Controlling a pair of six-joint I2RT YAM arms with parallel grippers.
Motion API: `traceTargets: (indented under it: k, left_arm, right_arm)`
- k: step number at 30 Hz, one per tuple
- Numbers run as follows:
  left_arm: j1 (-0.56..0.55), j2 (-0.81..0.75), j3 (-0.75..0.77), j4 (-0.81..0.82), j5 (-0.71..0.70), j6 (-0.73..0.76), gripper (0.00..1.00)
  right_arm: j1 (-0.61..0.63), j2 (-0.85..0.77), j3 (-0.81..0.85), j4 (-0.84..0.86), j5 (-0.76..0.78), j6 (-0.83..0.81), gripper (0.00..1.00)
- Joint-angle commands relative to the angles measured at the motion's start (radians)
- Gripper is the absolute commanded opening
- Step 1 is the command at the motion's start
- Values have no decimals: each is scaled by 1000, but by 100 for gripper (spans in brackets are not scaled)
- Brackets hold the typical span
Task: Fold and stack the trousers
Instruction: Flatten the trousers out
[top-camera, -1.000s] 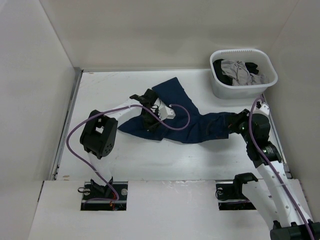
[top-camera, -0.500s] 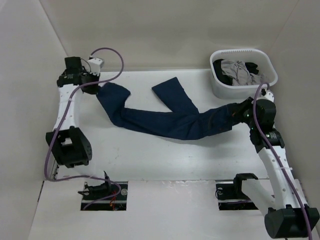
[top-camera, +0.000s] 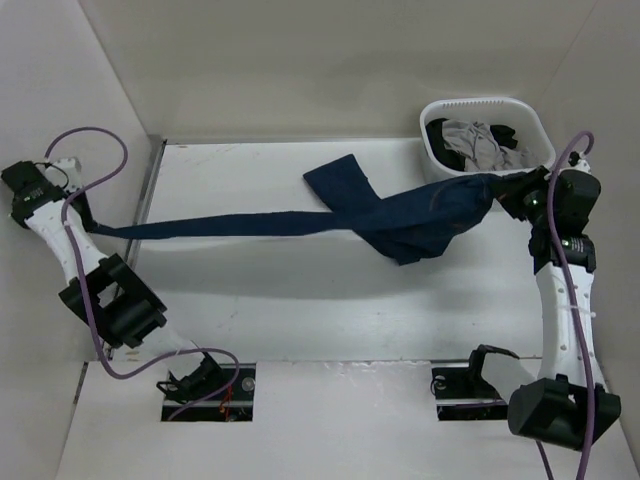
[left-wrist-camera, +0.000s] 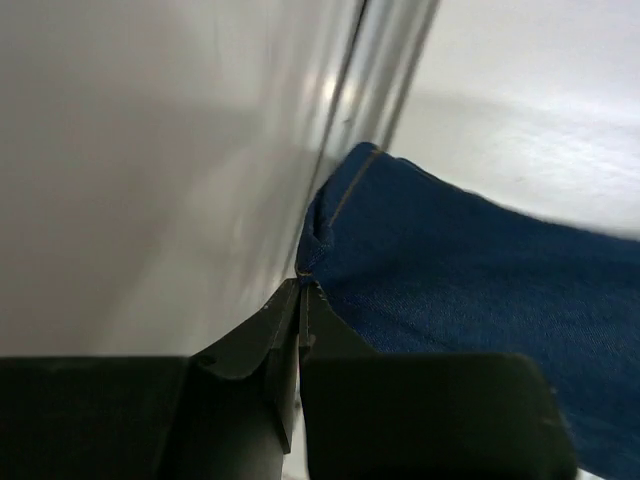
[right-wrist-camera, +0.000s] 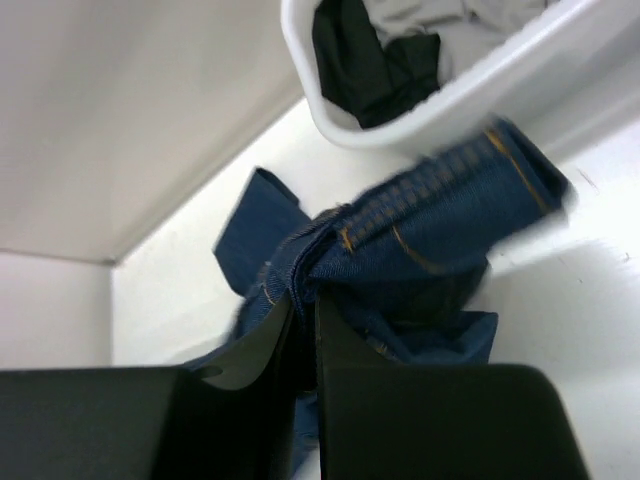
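Observation:
The dark blue trousers (top-camera: 420, 215) hang stretched across the table between my two grippers. One leg runs as a long taut band toward the left wall. The other leg (top-camera: 338, 180) lies folded over at the middle back. My left gripper (top-camera: 88, 224) is at the far left, past the table's edge. It is shut on the hem of the stretched leg (left-wrist-camera: 470, 270), pinched at the tips of that gripper (left-wrist-camera: 300, 287). My right gripper (top-camera: 512, 190) is beside the basket. It is shut on the bunched waist (right-wrist-camera: 440, 210), with denim folds and orange stitching between the pads of that gripper (right-wrist-camera: 305, 305).
A white basket (top-camera: 470, 182) with grey and black garments (top-camera: 482, 142) stands at the back right, also seen in the right wrist view as a white basket (right-wrist-camera: 450, 110). A metal rail (top-camera: 143, 205) and the side wall (left-wrist-camera: 150, 170) bound the table's left.
My left arm swung from the table's middle to the far left wall, shut on the leg hem, and pulled it out long. My right gripper moved right and back with the waist.

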Motion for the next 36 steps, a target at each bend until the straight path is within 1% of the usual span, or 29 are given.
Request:
traceTargets:
  k: [1,4,6,8,9,11,13,15,16,18,19,20,24,28,30,33,36]
  left_arm:
    - [59,-80,-25,16,-29,113,0]
    - [114,-114,-178,76,-64,200,0]
    - [142,-126,-267,122,-92,242,0]
    - [168,-141,-336,154,-106,283,0]
    - [175,-147,-365,162,-109,300,0]
    - [185,-158,-411,170,-112,331,0]
    - [191,-163,-448,180,-119,352,0]
    - [203,-166,-476,206,-126,371,0]
    - [211,-166,-485,219,-132,381,0]
    - [224,-166,-499,234,-139,400,0]
    - [228,-166,-502,236,-139,406,0]
    - [231,-169,-505,236,-135,414,0]
    - [232,-177,-514,239,-129,417,0]
    - [229,-183,-524,251,-129,417,0]
    - [228,-181,-528,263,-135,418,0]
    - [228,-170,-528,266,-139,418,0]
    - [218,-167,-524,266,-139,414,0]
  right_arm:
    - [-36,-49,8,38,-79,81,0]
    - [-49,-128,-176,-10,-68,114,0]
    - [-75,-225,-300,-25,-56,160,0]
    - [-134,-340,-405,-57,-38,220,1]
    - [-166,-390,-440,-90,-25,242,3]
    - [-181,-457,-488,-166,39,281,9]
    - [-184,-524,-532,-223,85,335,10]
    - [-208,-602,-563,-301,123,381,17]
    - [-236,-633,-565,-346,143,386,22]
    - [-282,-673,-552,-436,171,374,51]
    - [-280,-679,-546,-462,183,368,69]
    - [-270,-679,-539,-491,200,365,100]
    - [-214,-685,-520,-599,229,375,100]
    - [-152,-707,-532,-671,206,430,100]
    - [-101,-702,-569,-668,215,463,100]
    - [-17,-655,-620,-596,241,541,100]
    - [86,-562,-641,-524,324,594,100]
